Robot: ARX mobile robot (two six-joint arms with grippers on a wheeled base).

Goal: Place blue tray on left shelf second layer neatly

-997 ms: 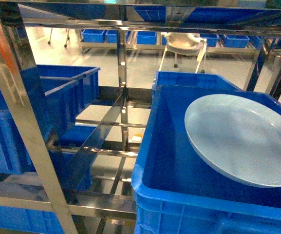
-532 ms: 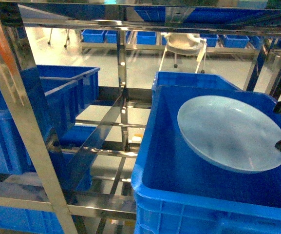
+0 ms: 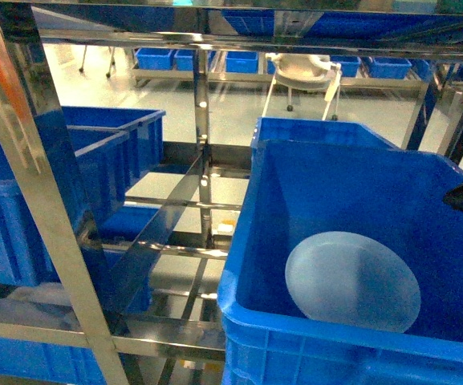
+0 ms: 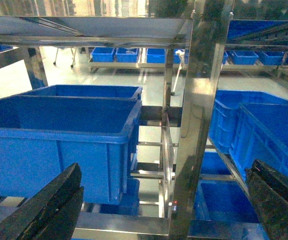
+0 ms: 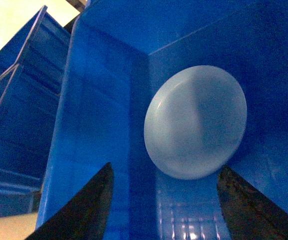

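**Blue tray lying loose in the crate, both end effectors empty**

Pale sky-blue round plastic tray point(image 3: 352, 281) lies on the floor of the deep-blue rectangular crate point(image 3: 251, 241), toward its near wall. The right end effector point(image 5: 163, 210) hangs off to the right of it, fingers spread and holding nothing; being round, the tray has no long axis. The left end effector point(image 4: 163, 210) is released too, facing the stainless-steel left shelf point(image 4: 198, 100). Only a dark sliver of the right arm shows in the head view.
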